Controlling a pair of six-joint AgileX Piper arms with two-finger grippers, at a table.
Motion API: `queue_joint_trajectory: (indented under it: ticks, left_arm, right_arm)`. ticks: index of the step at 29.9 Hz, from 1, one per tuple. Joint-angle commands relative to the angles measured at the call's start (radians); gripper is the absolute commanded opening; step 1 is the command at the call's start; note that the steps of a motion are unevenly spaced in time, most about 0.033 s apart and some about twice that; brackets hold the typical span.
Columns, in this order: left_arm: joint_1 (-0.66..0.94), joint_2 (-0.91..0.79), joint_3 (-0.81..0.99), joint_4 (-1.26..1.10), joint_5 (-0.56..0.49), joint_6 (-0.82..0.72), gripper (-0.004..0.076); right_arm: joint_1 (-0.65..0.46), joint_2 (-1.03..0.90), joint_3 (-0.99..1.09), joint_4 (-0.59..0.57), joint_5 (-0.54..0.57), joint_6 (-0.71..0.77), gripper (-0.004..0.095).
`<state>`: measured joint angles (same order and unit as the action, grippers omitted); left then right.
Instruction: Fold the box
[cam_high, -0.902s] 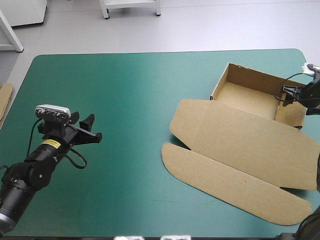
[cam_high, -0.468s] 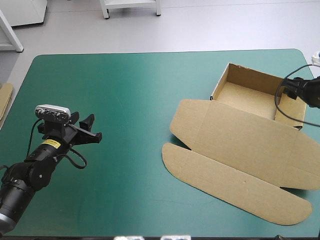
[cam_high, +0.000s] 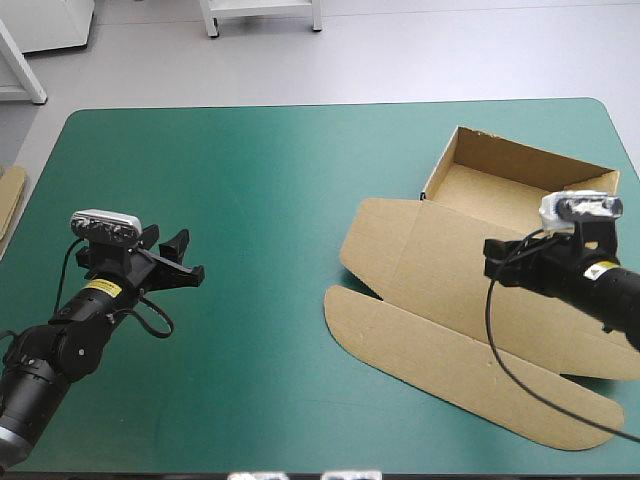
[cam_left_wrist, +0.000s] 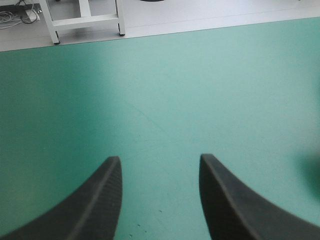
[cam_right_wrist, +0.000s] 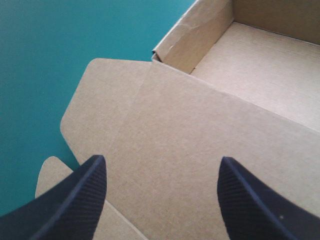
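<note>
The brown box (cam_high: 470, 280) lies at the table's right as an open tray (cam_high: 520, 185) with raised walls, its lid (cam_high: 480, 275) flat toward the front and a long flap (cam_high: 460, 365) beyond it. My right gripper (cam_high: 497, 262) hovers open over the flat lid, nothing between its fingers. In the right wrist view the right gripper (cam_right_wrist: 162, 172) looks down on the lid (cam_right_wrist: 200, 150), with the tray's corner (cam_right_wrist: 170, 47) ahead. My left gripper (cam_high: 185, 257) stands open at the table's left, far from the box. Only bare cover lies under the left gripper (cam_left_wrist: 159, 165).
The teal-green cover (cam_high: 250, 180) stretches bare between the two arms. A strip of more brown board (cam_high: 8, 200) shows at the table's left edge. White furniture legs (cam_left_wrist: 85, 22) stand beyond the far edge.
My right arm has swung from the tray's far right wall inward and forward, and now hangs over the flat lid. The left arm and the box have not moved.
</note>
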<state>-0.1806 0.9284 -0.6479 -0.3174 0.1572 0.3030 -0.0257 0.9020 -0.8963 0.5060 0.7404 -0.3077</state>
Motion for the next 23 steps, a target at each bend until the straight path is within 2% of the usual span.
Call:
queue_joint_trajectory:
  ticks: [1, 7, 14, 20, 23]
  left_arm:
    - [0.002, -0.015, -0.026, -0.018, -0.053, 0.004, 0.0347]
    - [0.002, -0.015, -0.026, -0.018, -0.02, 0.004, 0.0347]
    - [0.002, -0.015, -0.026, -0.027, -0.025, 0.004, 0.0347]
    - [0.002, -0.015, -0.026, -0.034, -0.024, -0.003, 0.0347]
    - [0.002, -0.015, -0.026, -0.059, -0.011, -0.003, 0.0347]
  right_arm:
    - [0.103, -0.078, 0.101, 0.037, -0.201, -0.047, 0.0543]
    - [0.21, -0.11, 0.249, 0.037, -0.363, -0.087, 0.0511]
    - [0.241, -0.11, 0.311, 0.035, -0.509, -0.172, 0.0511]
    - [0.243, -0.095, 0.32, 0.04, -0.524, -0.204, 0.0508]
    - [0.257, -0.085, 0.32, 0.095, -0.524, -0.21, 0.0509]
